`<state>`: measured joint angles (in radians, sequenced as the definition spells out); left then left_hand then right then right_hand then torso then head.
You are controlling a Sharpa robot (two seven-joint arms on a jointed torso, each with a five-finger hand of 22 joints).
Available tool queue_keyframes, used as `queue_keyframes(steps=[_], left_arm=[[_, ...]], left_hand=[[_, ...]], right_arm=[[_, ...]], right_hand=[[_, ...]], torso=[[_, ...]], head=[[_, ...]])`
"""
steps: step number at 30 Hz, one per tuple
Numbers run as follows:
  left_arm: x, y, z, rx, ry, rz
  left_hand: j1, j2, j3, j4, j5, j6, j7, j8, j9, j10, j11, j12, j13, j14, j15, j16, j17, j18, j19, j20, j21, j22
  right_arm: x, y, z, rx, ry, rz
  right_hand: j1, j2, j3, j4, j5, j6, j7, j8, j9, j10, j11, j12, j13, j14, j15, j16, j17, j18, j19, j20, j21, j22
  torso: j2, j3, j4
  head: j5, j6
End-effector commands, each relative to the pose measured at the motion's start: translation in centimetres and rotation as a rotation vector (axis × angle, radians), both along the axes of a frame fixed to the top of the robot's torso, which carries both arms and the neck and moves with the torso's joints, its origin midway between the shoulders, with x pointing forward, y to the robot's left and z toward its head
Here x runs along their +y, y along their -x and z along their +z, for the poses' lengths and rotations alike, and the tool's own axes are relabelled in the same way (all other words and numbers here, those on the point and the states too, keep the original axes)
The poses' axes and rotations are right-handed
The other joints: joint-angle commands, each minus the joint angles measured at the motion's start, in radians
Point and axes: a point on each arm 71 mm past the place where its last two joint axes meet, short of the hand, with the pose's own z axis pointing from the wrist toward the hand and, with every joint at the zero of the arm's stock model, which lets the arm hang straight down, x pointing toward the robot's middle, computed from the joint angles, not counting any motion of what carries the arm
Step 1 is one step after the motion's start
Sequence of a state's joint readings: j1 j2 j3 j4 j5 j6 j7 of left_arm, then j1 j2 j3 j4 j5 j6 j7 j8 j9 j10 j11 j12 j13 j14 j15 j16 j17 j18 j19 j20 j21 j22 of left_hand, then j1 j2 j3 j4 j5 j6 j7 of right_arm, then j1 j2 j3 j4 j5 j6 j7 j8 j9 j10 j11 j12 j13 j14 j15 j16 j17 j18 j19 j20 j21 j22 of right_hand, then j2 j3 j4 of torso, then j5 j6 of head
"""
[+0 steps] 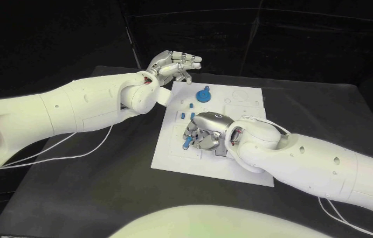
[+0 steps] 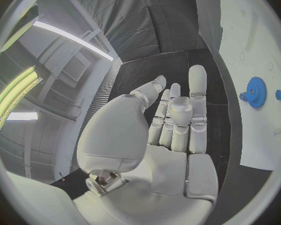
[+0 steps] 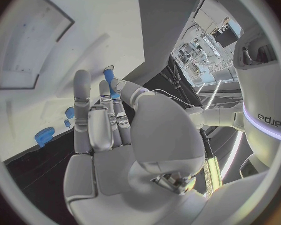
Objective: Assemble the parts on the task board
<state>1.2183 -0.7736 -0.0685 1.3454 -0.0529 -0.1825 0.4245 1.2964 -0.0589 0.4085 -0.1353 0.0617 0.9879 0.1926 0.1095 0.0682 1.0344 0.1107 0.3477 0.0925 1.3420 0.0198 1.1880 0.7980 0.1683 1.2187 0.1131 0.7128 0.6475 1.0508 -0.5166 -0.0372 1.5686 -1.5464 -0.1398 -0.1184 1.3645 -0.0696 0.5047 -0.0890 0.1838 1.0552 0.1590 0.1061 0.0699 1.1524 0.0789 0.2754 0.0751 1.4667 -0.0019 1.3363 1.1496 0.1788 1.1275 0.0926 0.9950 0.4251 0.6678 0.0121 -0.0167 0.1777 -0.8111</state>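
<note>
The white task board [image 1: 237,100] lies in the middle of the black table. A blue gear [image 1: 204,94] stands near its far edge, and small blue parts [image 1: 183,114] lie along its left side. My right hand [image 1: 208,132] hovers low over the board's near left part and pinches a slim blue peg [image 3: 109,79] between thumb and a finger; the peg [image 1: 187,141] points down at the board. My left hand [image 1: 175,65] is raised beyond the board's far left corner, fingers apart and holding nothing. The left wrist view shows that hand [image 2: 172,125] with the gear [image 2: 256,91] beyond it.
White cables [image 1: 77,147] trail over the table [image 1: 93,195] on the left, under my left arm. The right wrist view shows a rectangular recess [image 3: 28,50] in the board [image 3: 97,25], and the gear [image 3: 45,135] lies off to one side.
</note>
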Motion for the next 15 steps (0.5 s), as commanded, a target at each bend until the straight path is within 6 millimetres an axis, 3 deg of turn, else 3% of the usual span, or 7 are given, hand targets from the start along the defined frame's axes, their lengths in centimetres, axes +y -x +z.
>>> queue_keyframes(steps=[1, 15], left_arm=[[-0.13, 0.02, 0.10, -0.002, 0.007, -0.013], [-0.07, 0.03, 0.10, -0.002, 0.006, -0.012]], left_hand=[[-0.001, 0.008, -0.002, 0.000, -0.004, -0.004, -0.004, 0.004, 0.001, -0.010, 0.000, 0.006, 0.001, -0.004, 0.001, 0.003, -0.002, 0.015, -0.003, 0.006, 0.002, 0.001], [-0.001, 0.008, -0.002, 0.000, -0.004, -0.004, -0.004, 0.004, 0.001, -0.010, 0.000, 0.006, 0.001, -0.004, 0.001, 0.003, -0.002, 0.015, -0.003, 0.006, 0.002, 0.001]], right_arm=[[0.03, 0.10, -0.29, -0.003, 0.023, 0.006], [0.47, 0.44, -0.70, 0.014, 0.045, 0.023]], right_hand=[[-0.012, 0.001, 0.002, 0.004, 0.003, 0.005, 0.000, 0.007, 0.001, 0.009, 0.000, -0.003, -0.001, 0.028, -0.006, 0.006, 0.001, 0.006, -0.004, 0.000, 0.004, 0.001], [-0.014, 0.001, 0.001, 0.005, 0.004, 0.005, 0.000, 0.007, 0.001, 0.009, -0.001, -0.003, -0.001, 0.028, -0.006, 0.006, 0.001, 0.006, -0.004, 0.000, 0.004, 0.001]], torso=[[0.000, 0.0005, 0.0003], [0.000, 0.0008, -0.0004]], head=[[0.001, -0.001], [0.004, -0.006]])
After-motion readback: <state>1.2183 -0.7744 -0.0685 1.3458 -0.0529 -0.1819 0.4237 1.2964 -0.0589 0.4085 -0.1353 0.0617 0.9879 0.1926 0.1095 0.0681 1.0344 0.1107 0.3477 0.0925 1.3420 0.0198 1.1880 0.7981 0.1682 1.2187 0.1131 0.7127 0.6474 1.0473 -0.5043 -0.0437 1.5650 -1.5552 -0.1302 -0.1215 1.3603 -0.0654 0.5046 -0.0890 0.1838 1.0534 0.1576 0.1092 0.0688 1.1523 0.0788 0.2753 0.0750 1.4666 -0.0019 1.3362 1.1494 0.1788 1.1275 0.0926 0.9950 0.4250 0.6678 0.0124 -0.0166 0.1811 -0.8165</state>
